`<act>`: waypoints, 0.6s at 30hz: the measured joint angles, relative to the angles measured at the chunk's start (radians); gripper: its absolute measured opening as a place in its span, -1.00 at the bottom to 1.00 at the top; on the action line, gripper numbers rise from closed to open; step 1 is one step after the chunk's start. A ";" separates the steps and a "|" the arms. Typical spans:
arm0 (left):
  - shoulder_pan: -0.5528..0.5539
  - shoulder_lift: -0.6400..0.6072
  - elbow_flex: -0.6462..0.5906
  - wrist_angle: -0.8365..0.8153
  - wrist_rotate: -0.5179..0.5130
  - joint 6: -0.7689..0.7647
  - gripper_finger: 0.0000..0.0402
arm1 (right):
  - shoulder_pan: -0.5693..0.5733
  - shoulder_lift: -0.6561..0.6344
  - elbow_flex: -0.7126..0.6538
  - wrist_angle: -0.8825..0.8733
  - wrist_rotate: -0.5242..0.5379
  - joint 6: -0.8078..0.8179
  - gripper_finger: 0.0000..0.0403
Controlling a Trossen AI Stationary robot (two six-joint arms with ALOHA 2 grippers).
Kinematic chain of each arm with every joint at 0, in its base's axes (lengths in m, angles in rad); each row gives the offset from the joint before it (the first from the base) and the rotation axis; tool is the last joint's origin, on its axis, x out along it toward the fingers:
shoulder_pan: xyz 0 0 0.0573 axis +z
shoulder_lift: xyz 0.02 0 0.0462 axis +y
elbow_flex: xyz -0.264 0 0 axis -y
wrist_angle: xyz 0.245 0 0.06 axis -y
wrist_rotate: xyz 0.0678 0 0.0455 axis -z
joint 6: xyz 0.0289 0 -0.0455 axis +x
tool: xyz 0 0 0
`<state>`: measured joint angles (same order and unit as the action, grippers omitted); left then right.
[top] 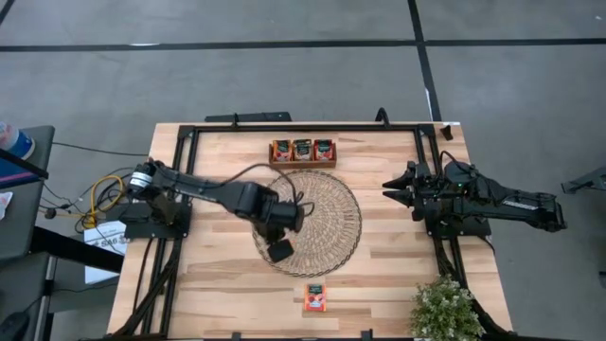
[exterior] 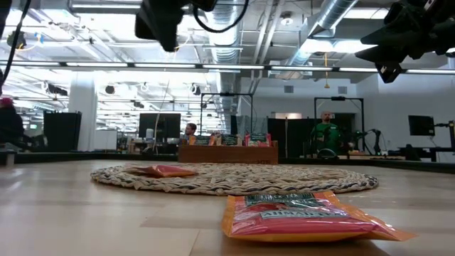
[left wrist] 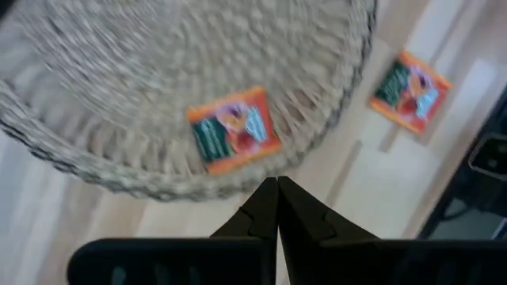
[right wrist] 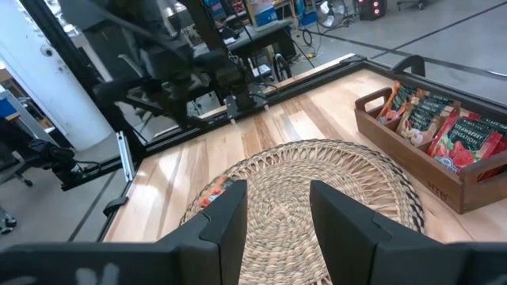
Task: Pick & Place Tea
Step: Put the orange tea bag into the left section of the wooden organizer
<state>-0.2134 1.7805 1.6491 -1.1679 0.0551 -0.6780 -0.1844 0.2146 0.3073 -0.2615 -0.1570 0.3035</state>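
Left claw [left wrist: 277, 207] pressed together, empty, hovering above the near edge of the large round woven mat [top: 333, 201]. One red-orange flat square tea sachet [left wrist: 234, 129] lying on the mat just ahead of the fingertips; another red-orange sachet [top: 314, 297] off the mat on the wooden table [top: 218, 275]. More packed in the brown wooden compartment tray [right wrist: 444, 178]. Right claw [right wrist: 276, 214] spread, parked at the table's right edge. Risk: descending closed would shove the thin sachet instead of pinching it.

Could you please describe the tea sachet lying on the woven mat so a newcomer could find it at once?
Start at the round woven mat in the middle of the table. One orange sachet lies flat near its edge, under the left gripper, whose fingers are shut. Its twin lies on bare wood off the mat; the rest stand in the wooden tray.
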 joint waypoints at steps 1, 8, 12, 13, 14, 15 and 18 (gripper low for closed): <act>0.010 0.000 0.002 0.000 0.000 0.009 -1.00 | 0.000 0.000 0.000 0.000 0.000 0.000 -0.36; 0.040 0.014 0.004 0.003 0.005 0.030 -1.00 | 0.000 0.000 0.000 0.000 0.000 -0.010 -0.36; 0.043 0.021 0.004 0.003 -0.005 -0.011 -1.00 | 0.000 0.000 0.000 0.000 0.000 -0.023 -0.36; 0.043 0.025 0.004 0.001 -0.008 -0.024 -1.00 | 0.000 0.000 0.000 0.000 0.000 -0.024 -0.36; 0.042 0.028 0.004 -0.001 -0.007 -0.026 -1.00 | 0.000 0.000 0.000 0.000 0.000 -0.024 -0.36; 0.041 0.029 0.004 -0.003 -0.008 -0.026 -1.00 | 0.000 0.000 0.000 0.000 0.000 -0.024 -0.36; 0.037 0.026 0.004 -0.004 -0.042 -0.027 -1.00 | 0.000 0.000 0.000 0.000 0.000 -0.024 -0.36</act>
<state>-0.1768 1.8069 1.6531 -1.1719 0.0128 -0.7046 -0.1841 0.2150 0.3073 -0.2612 -0.1570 0.2798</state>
